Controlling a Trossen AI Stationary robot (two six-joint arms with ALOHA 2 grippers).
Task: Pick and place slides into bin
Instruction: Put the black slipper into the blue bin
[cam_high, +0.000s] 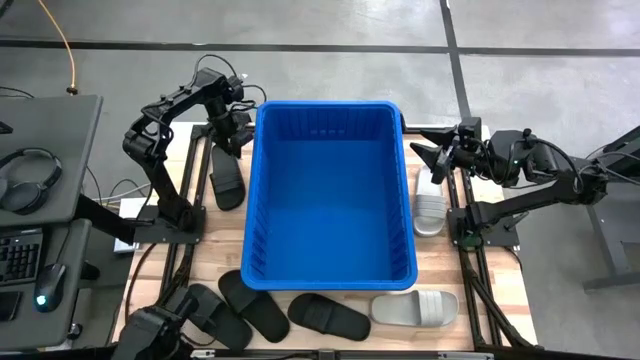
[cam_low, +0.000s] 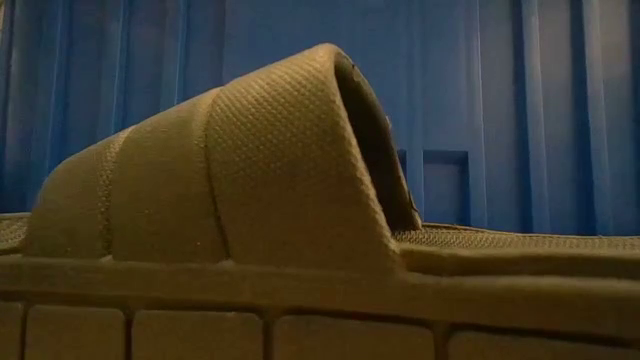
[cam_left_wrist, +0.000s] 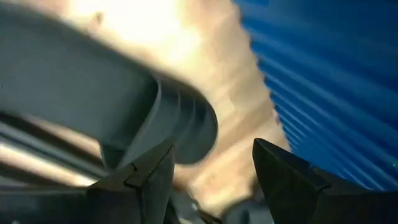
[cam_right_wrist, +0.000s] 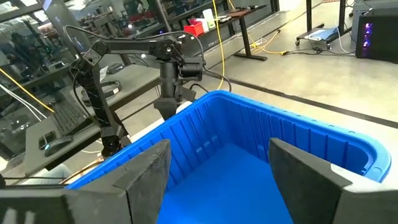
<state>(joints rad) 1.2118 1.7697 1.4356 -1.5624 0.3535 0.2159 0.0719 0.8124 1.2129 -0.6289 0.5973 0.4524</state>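
Note:
The blue bin (cam_high: 330, 190) stands mid-table. A black slide (cam_high: 227, 182) lies flat on the table along its left wall. My left gripper (cam_high: 236, 138) points down over that slide's far end, open; in the left wrist view the slide's rounded end (cam_left_wrist: 186, 124) shows beside one finger of my left gripper (cam_left_wrist: 211, 152). My right gripper (cam_high: 428, 150) hangs open and holds nothing, raised by the bin's right rim, above a light grey slide (cam_high: 428, 200) on the table. The right wrist view looks past my right gripper (cam_right_wrist: 217, 155) into the bin (cam_right_wrist: 249, 155). My left gripper has one finger coming from above toward the black slide's rounded end (cam_left_wrist: 193, 140). Whether the finger touches the slide I cannot tell. The slide lies on the table.
Along the near edge lie three black slides (cam_high: 205, 312) (cam_high: 253, 303) (cam_high: 328, 316) and a light grey one (cam_high: 415, 307). One slide (cam_low: 250, 170) fills the low view, with the bin's wall (cam_low: 500, 100) behind it. A desk with headphones (cam_high: 30, 180) stands off the table's left.

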